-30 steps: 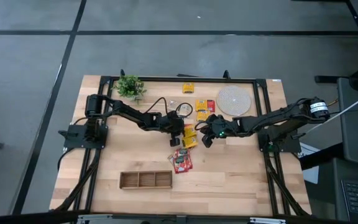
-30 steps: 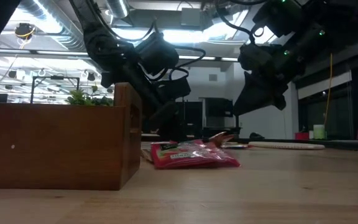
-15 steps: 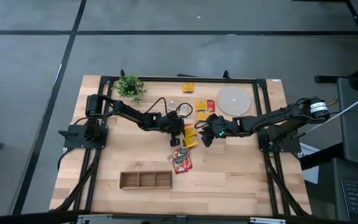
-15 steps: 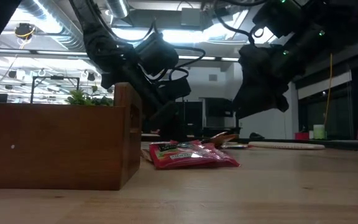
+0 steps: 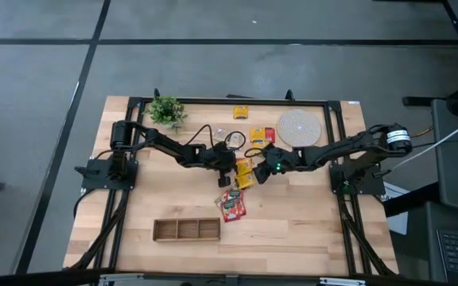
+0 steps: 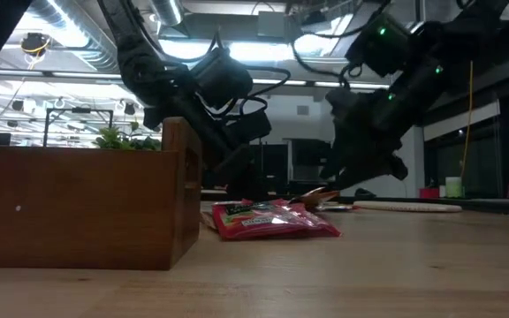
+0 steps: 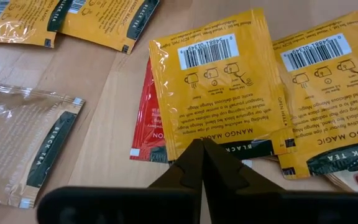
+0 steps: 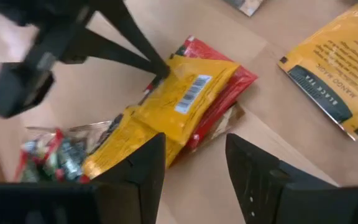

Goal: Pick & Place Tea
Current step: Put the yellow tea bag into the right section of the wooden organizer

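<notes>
Wooden table (image 5: 308,222) filling the middle of the high view, black frame rails along both sides. Near the lower left of the tabletop, a long wooden tray (image 5: 187,229) with three compartments, seen in the low view as a brown wall at the left edge. At the upper right, a round pale woven mat (image 5: 299,127); at the upper left, a small green plant (image 5: 166,110).

Left arm reaching in from the left of the high view, left gripper (image 7: 201,151) pinched shut on the lower edge of a yellow sachet (image 7: 219,87) at the table's centre. Printed on that sachet: a barcode, small brewing icons, "MANGO MAGIC" and "BLACK TEA" on a dark band. Beneath it a red sachet (image 7: 149,124), partly covered. Just beside, to the right in the left wrist view, a second yellow sachet (image 7: 334,106) with the same barcode and "MANGO MAGIC" lettering. At the left of that view, a clear-brown sachet (image 7: 27,146) marked "BLACK TEA"; in the top left corner, two more yellow ones (image 7: 107,18).

Right arm coming in from the right, right gripper (image 8: 194,162) poised above the same central pile with fingers spread apart, holding nothing. Another "MANGO MAGIC BLACK TEA" sachet (image 8: 337,81) at the right of the right wrist view. Below the pile, toward the tray, a red packet (image 6: 272,219) lying flat, lettering too small to read.
</notes>
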